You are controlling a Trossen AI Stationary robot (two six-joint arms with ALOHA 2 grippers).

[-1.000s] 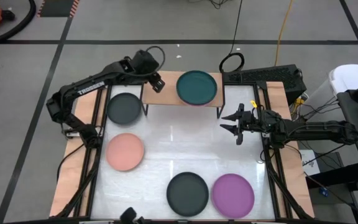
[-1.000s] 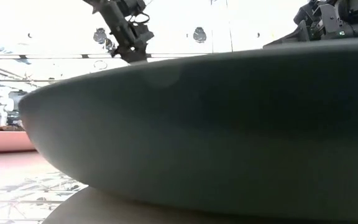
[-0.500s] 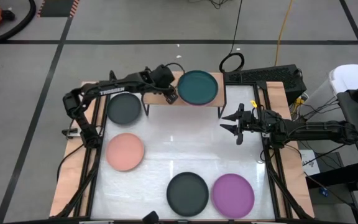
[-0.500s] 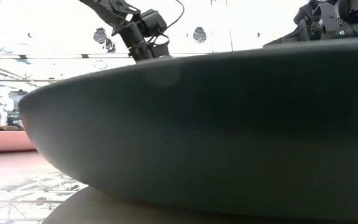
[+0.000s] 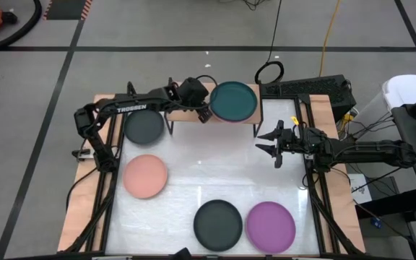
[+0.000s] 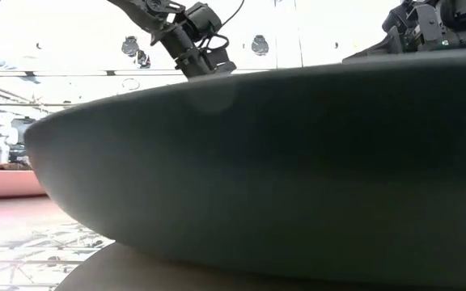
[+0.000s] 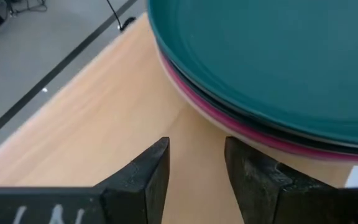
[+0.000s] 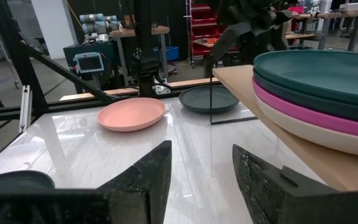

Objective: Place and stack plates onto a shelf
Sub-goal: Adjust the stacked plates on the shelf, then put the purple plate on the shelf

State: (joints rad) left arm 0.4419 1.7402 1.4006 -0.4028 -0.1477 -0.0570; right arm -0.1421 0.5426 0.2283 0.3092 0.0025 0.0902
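Left claw (image 5: 206, 115) hovering over shelf (image 5: 183, 115), fingers slightly spread, pinching nothing, just beside left rim of plate stack (image 5: 232, 101). Stack sitting on shelf's right half: teal on top, magenta and beige beneath. Right claw (image 5: 271, 142) waiting spread over tabletop (image 5: 208, 173). Charcoal plate (image 5: 144, 126) lying nearest left arm, just left of shelf; salmon plate (image 5: 146, 175) beyond it.

left arm (image 5: 132, 108): dark, jointed, white lettering on forearm, black cable looped at wrist | right arm (image 5: 367, 152): dark, slim, cables trailing at base | fingers (image 7: 143, 180): matte black, blocky, flat-faced
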